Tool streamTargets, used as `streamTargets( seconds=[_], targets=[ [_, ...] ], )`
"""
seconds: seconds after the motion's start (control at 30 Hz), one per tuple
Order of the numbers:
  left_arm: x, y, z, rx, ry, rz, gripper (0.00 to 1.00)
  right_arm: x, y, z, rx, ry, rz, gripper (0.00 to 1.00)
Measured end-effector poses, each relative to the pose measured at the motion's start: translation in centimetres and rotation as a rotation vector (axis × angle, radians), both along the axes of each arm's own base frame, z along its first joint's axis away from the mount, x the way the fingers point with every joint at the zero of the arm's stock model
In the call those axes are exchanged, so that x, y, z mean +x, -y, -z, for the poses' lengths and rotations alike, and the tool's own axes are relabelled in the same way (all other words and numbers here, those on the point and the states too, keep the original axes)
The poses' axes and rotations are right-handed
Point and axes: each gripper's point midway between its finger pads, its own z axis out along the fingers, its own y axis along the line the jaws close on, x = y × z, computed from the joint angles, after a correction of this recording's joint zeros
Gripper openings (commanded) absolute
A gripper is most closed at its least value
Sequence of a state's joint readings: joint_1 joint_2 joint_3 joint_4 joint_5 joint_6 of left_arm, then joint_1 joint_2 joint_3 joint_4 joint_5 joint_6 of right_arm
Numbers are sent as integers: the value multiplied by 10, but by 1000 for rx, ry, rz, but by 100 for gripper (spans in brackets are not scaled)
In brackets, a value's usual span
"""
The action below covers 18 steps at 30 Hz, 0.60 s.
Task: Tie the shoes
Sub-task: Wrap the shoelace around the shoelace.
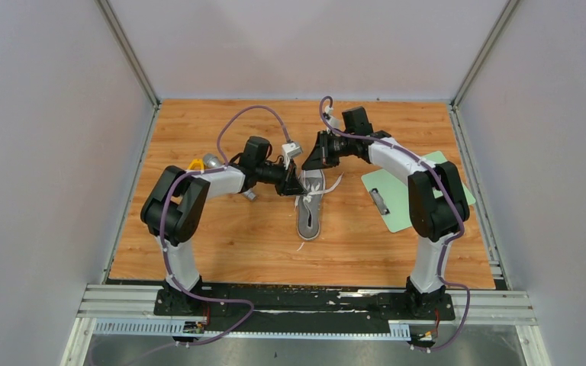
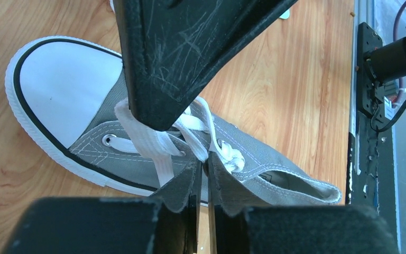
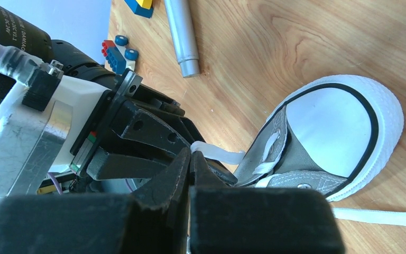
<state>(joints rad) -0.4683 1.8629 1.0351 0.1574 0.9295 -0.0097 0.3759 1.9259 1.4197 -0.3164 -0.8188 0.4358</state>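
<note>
Sneaker (image 1: pixel 310 217): we found it mid-table.
Left gripper (image 2: pixel 203 172): closed, pinching a lace (image 2: pixel 153 145).
Right gripper (image 3: pixel 190 159): closed on lace likewise.

R gripper (image 3: pixel 190 159) fingers (image 3: pixel 161 188) pressed together, white lace (image 3: pixel 219 155) nipped at the tips. L gripper (image 3: pixel 214 177) crowds in just behind. Grey sneaker (image 3: pixel 296 156), white toe cap (image 3: pixel 338 121), on the counter (image 3: pixel 275 53); second lace end (image 3: pixel 375 216) lies beside it. Metal tube (image 3: pixel 182 37), toy bricks (image 3: pixel 117 55) beyond.
</note>
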Motion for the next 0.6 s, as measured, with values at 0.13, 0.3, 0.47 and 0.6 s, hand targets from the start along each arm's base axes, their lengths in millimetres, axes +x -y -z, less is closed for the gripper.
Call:
streamTargets(
  seconds=[0.13, 0.3, 0.47, 0.6],
  targets=[
    [0, -1, 0, -7, -7, 3, 1, 0, 0, 0, 1, 0, 0, 0],
    [1, 0, -3, -19, -32, -8, 5, 2, 2, 0, 1, 0, 5, 0],
    [3, 0, -4, -38, -90, -38, 17, 2, 5, 1, 1, 0, 7, 0],
    [5, 1, -6, -48, -119, -55, 16, 1, 6, 3, -1, -5, 8, 0]
  ],
)
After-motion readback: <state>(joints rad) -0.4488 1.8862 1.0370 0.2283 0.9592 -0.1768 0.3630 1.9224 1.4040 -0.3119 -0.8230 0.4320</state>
